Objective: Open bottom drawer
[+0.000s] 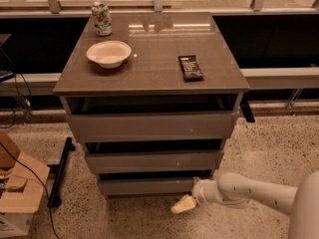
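Observation:
The grey cabinet has three handleless drawer fronts. The bottom drawer is the lowest and narrowest front, with a dark gap above it. My gripper is at that drawer's right end, reaching in from the lower right on the white arm. Its fingers are spread apart: the upper fingertip sits at the drawer's top edge by the gap, and the pale lower finger points down-left over the floor just below the front. The drawer front looks about flush under the middle drawer.
On the cabinet top are a white bowl, a can and a dark snack bar. The top drawer is the widest front. A cardboard box, a cable and a black bar lie on the floor at left.

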Controlling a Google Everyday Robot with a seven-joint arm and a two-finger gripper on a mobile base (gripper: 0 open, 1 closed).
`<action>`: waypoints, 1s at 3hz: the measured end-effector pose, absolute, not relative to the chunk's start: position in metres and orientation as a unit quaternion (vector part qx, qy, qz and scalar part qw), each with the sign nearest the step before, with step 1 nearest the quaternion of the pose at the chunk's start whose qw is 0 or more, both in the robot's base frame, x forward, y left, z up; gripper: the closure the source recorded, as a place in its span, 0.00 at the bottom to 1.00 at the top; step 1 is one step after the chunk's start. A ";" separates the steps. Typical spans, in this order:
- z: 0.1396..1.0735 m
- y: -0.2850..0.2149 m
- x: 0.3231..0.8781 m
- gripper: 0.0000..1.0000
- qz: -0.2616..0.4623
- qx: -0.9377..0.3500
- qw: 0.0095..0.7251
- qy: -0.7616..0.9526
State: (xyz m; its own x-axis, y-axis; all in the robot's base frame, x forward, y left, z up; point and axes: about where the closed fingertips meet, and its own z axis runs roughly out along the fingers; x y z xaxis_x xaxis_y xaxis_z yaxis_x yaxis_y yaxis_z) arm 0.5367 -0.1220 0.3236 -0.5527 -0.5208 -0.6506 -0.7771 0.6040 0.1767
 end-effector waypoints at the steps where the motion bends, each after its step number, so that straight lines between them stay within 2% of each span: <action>1: 0.319 -0.120 0.536 0.00 0.229 -0.384 0.272 0.852; 3: 0.283 -0.128 0.573 0.00 0.224 -0.321 0.329 0.859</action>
